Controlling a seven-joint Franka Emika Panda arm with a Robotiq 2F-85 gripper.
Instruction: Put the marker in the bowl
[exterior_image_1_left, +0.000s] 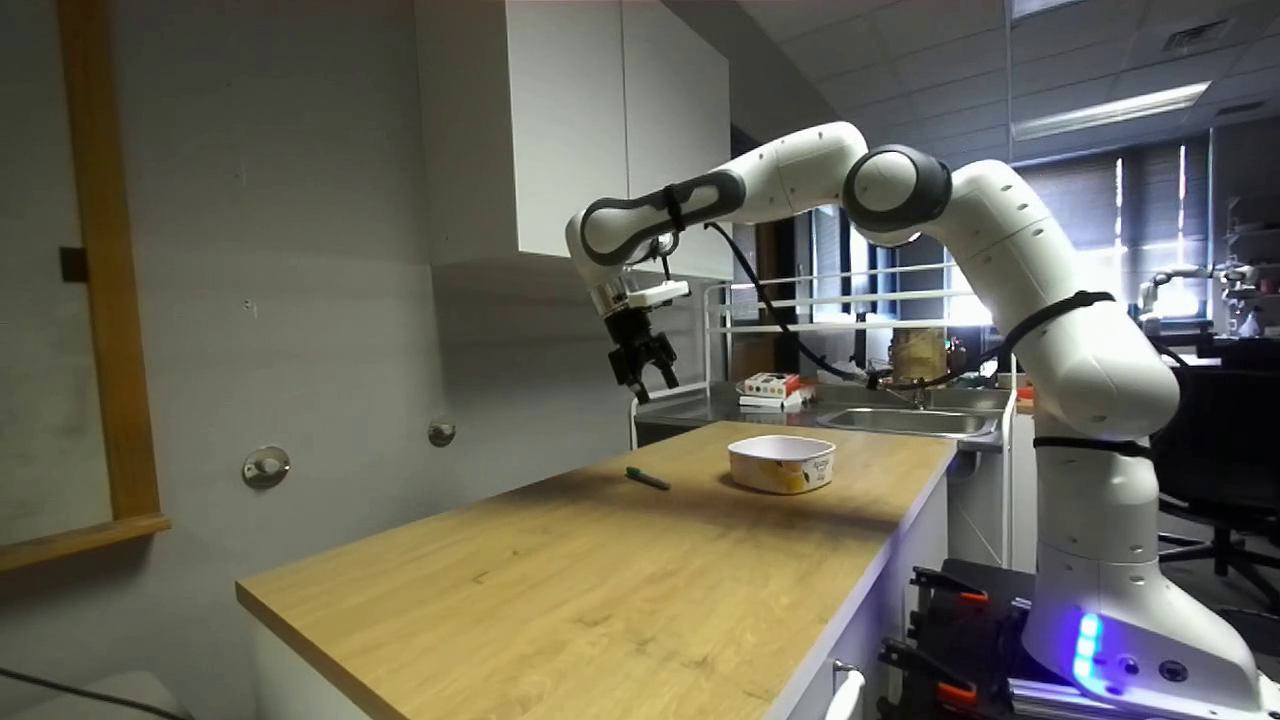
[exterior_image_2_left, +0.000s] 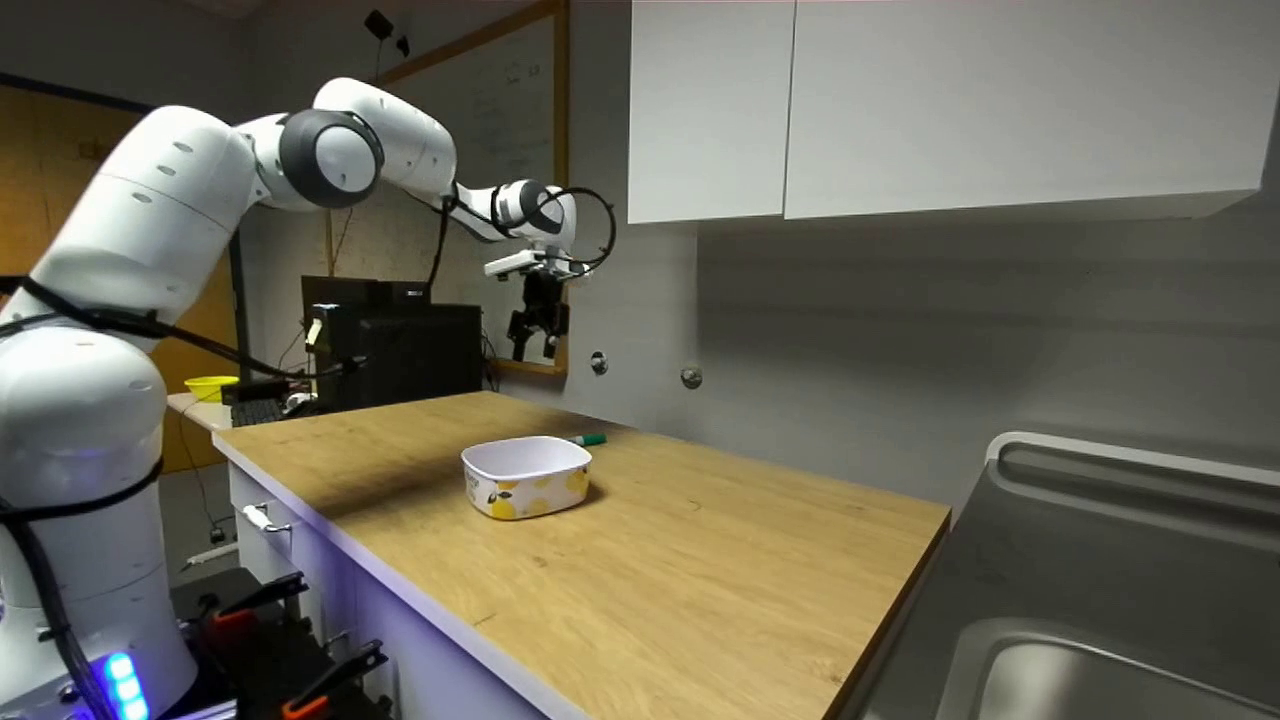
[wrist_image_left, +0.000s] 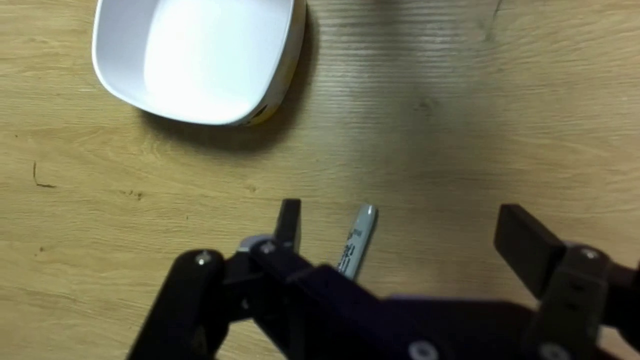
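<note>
The marker (exterior_image_1_left: 648, 478) is a thin grey pen with a green cap. It lies flat on the wooden counter beside the bowl. In an exterior view its green end (exterior_image_2_left: 592, 439) shows just behind the bowl. In the wrist view the grey part of the marker (wrist_image_left: 358, 240) shows between the fingers, nearer the left one; its other end is hidden by the gripper. The white bowl (exterior_image_1_left: 768, 474) with yellow fruit print also shows in an exterior view (exterior_image_2_left: 528, 496) and at the top left of the wrist view (wrist_image_left: 210, 60). My gripper (exterior_image_1_left: 656, 387) is open and empty, well above the counter.
The wooden counter (exterior_image_1_left: 560, 580) carries the bowl and marker. A wall runs along its far side. White wall cabinets (exterior_image_2_left: 960, 110) hang overhead. A metal sink (exterior_image_1_left: 905, 421) and a small box (exterior_image_1_left: 771, 385) are beyond one counter end.
</note>
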